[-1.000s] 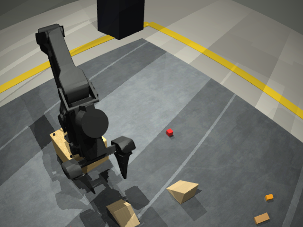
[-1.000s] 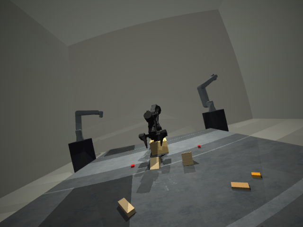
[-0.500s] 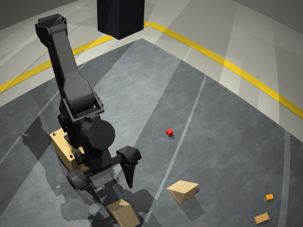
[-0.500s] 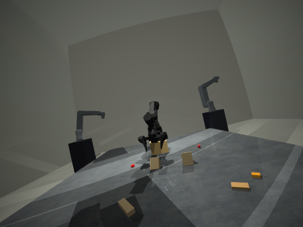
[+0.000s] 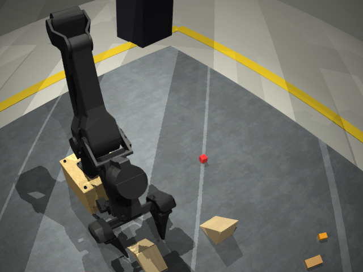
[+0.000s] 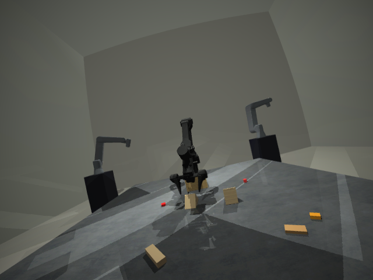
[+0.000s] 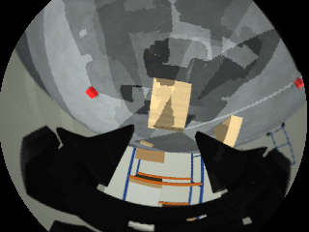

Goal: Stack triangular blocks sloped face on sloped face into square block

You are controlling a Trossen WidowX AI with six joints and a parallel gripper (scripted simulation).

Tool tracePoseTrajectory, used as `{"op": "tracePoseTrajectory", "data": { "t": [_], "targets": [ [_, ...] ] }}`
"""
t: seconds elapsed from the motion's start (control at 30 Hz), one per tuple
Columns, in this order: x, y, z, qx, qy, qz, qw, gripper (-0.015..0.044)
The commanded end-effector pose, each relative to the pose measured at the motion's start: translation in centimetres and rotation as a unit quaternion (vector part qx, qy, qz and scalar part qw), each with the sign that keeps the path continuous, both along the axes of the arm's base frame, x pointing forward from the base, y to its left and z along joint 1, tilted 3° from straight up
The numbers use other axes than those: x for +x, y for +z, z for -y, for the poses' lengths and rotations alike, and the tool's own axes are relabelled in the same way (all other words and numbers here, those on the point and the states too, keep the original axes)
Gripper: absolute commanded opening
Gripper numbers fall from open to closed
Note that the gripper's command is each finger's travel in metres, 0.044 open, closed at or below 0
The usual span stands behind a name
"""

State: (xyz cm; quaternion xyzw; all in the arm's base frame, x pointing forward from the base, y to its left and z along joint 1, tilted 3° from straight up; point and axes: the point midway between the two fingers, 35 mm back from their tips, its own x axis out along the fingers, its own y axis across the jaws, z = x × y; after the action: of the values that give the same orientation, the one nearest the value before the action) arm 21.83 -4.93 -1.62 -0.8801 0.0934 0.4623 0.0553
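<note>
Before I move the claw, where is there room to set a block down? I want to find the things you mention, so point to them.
Room shows between the red cube by the pale line point(image 5: 203, 158) point(image 6: 245, 180) point(image 7: 298, 83) and the farther triangular block point(image 5: 219, 228) point(image 6: 230, 195) point(image 7: 234, 130), and between that block and the orange block point(image 5: 323, 236) point(image 6: 315, 215). It is crowded near the open claw point(image 5: 145, 247) point(image 6: 190, 192) point(image 7: 165, 130), beside the nearer triangular block point(image 5: 152, 257) point(image 6: 190, 201) point(image 7: 169, 103).

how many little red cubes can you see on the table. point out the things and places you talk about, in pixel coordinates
2. One red cube point(image 5: 203, 158) point(image 6: 245, 180) point(image 7: 299, 83) lies beyond the right-hand wedge in the exterior view; the other red cube point(image 6: 163, 204) point(image 7: 92, 92) lies left of both wedges there. The arm could hide more.
</note>
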Motion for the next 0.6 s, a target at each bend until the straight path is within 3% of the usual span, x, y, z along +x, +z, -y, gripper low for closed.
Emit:
{"op": "tracePoseTrajectory", "data": {
  "t": [0.0,0.57],
  "targets": [
    [0.0,-1.2,0.0,0.001,-0.002,-0.007,1.000,0.0440],
    [0.4,-4.3,0.0,-0.001,-0.001,0.012,1.000,0.0440]
  ]
}}
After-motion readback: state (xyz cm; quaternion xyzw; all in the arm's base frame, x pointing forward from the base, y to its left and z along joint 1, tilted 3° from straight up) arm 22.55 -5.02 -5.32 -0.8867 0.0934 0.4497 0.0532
